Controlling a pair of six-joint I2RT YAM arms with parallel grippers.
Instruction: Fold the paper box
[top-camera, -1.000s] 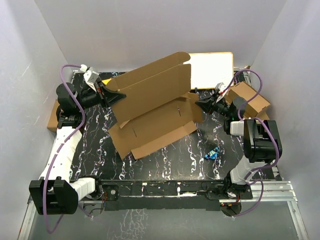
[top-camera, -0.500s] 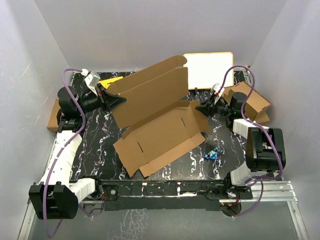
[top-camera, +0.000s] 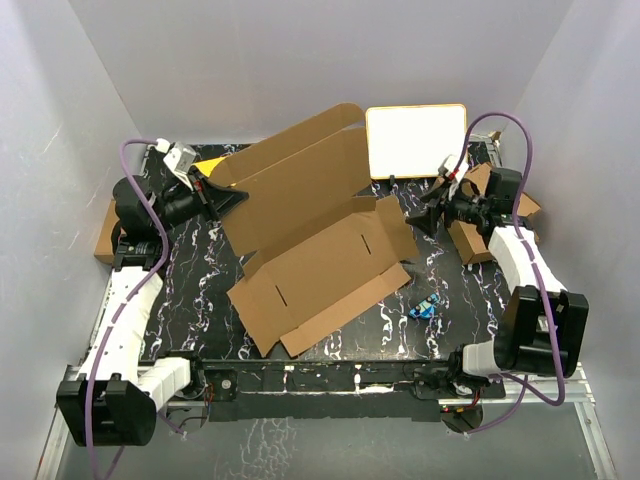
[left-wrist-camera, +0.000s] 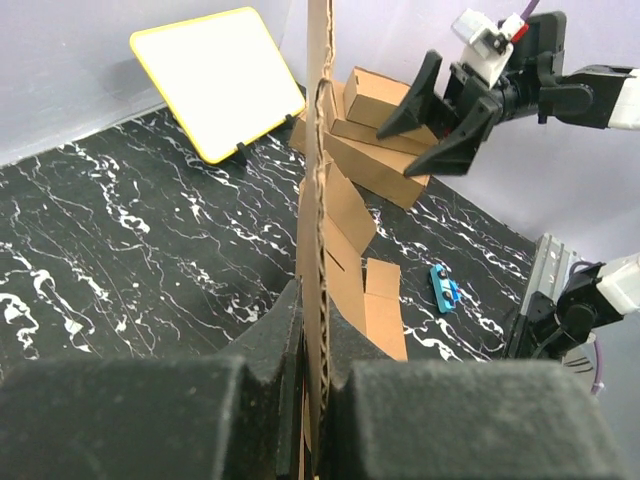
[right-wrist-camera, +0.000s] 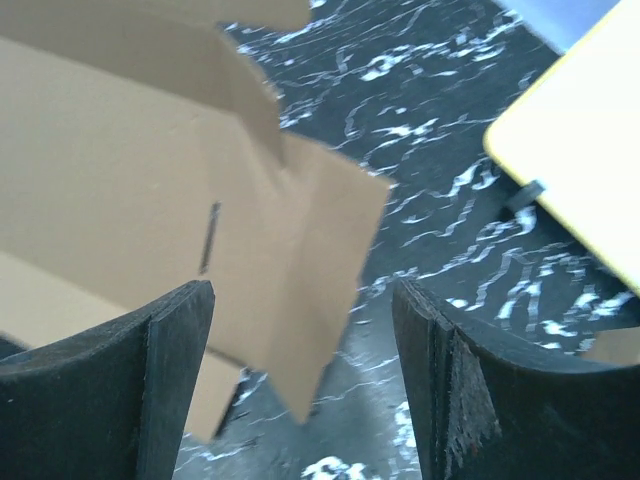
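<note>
The plain brown corrugated cardboard paper box (top-camera: 330, 270), lying centrally between the arms, is being folded along its rear panel, which is being pinched upright by the left gripper (top-camera: 240, 197), while the wide-open, empty right gripper (top-camera: 415, 220) is probably being called for next at the right end flap.

Matt brown corrugated cardboard in the paper box (top-camera: 320, 250), fluted core bare along its cut edge in the left wrist view. Same dull brown cardboard in the smaller box (top-camera: 492, 218). Smooth black marble-look table (top-camera: 200, 290), white-veined, faintly glossy. Coarse, matt black padding on the left claw (left-wrist-camera: 318, 345) and the right claw (right-wrist-camera: 305, 370). Smooth white face and yellow rim on the board (top-camera: 416, 140). Hard white and black plastic shells on the left arm (top-camera: 125, 310). Purple rubbery sheath on the cable (top-camera: 100, 380). Bare grey metal in the rail (top-camera: 560, 375).
</note>
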